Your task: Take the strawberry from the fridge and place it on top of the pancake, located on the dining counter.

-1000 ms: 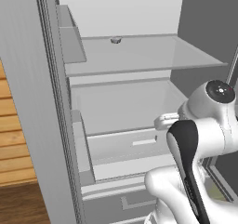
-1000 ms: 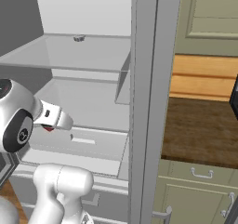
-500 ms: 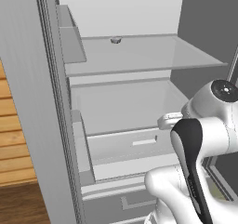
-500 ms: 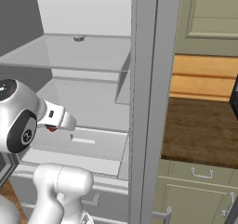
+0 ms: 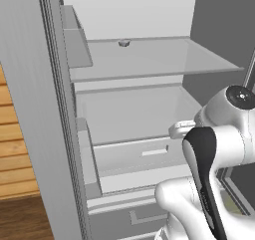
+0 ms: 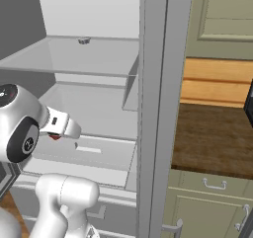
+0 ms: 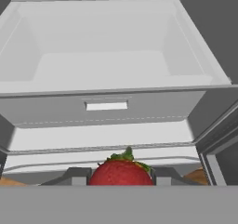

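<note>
Red fruit: one strawberry, green leaves on top, held between the two dark finger tips of the pincer, in front of the open fridge.
Pincer state: closed on the strawberry; a finger sits tight on each side of it.
Fridge: one, doors open, white inside; two glass shelves above, one open white bin with a slot handle below.
Shelf item: one small grey roundish thing at the back of the upper glass shelf; what it is cannot be told.
Right base view: a bit of red under the arm's white wrist, plus a brown wood surface over pale green cabinets.
Left base view: wood planks at the left edge.
</note>
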